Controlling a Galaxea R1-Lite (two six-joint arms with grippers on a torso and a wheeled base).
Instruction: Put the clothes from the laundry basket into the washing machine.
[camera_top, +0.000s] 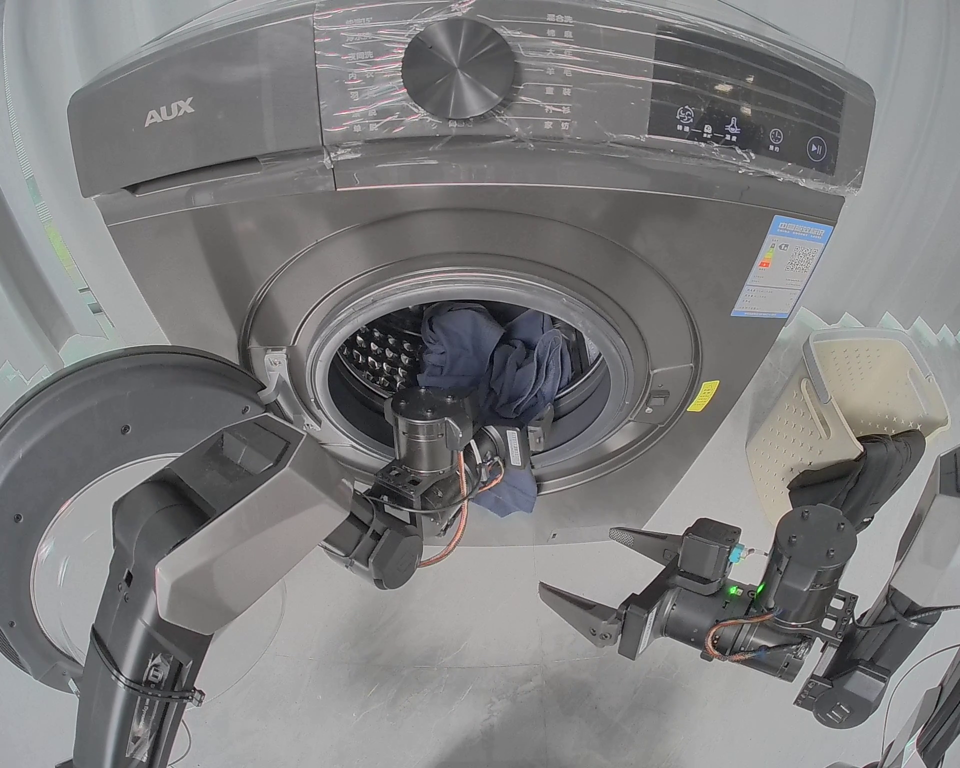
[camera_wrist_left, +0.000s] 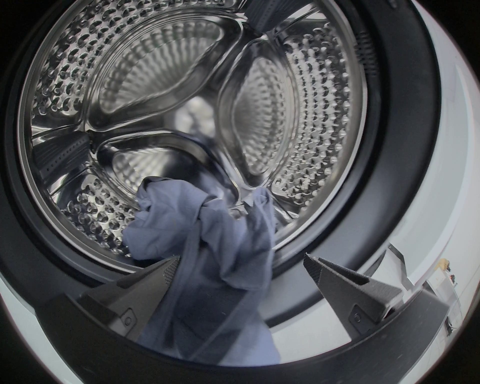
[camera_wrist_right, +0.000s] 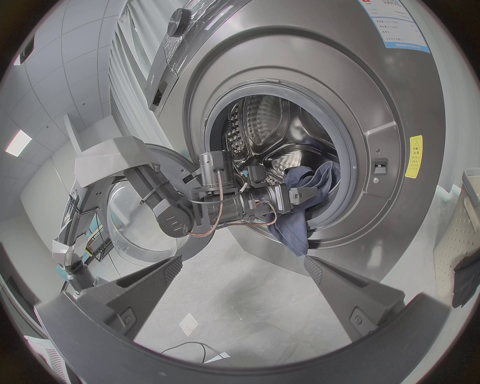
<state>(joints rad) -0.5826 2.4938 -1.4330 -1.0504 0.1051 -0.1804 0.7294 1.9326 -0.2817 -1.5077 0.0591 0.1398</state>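
Left arm reaches forward from the near left, wrist right at the mouth of the washing machine (camera_top: 500, 240). The left gripper (camera_wrist_left: 239, 259) is poked into the opening with its jaws wide apart. The blue garment (camera_top: 500, 365) is bunched at the front of the drum (camera_wrist_left: 250, 115) and lies against one finger, but it isn't pinched.

Right arm sits low at the near right. The right gripper (camera_top: 577, 562) points left over the floor (camera_top: 450, 650), jaws spread too.

The left wrist view gets the perforated steel inside the drum. From the right wrist view you can see a tail of the blue garment hanging out over the door seal (camera_wrist_right: 345, 165) and down the front. The head view adds the door (camera_top: 90, 440) swung open to the left, and the laundry basket (camera_top: 870, 380) standing upright on the right with a dark garment (camera_top: 870, 470) spilling over its rim.
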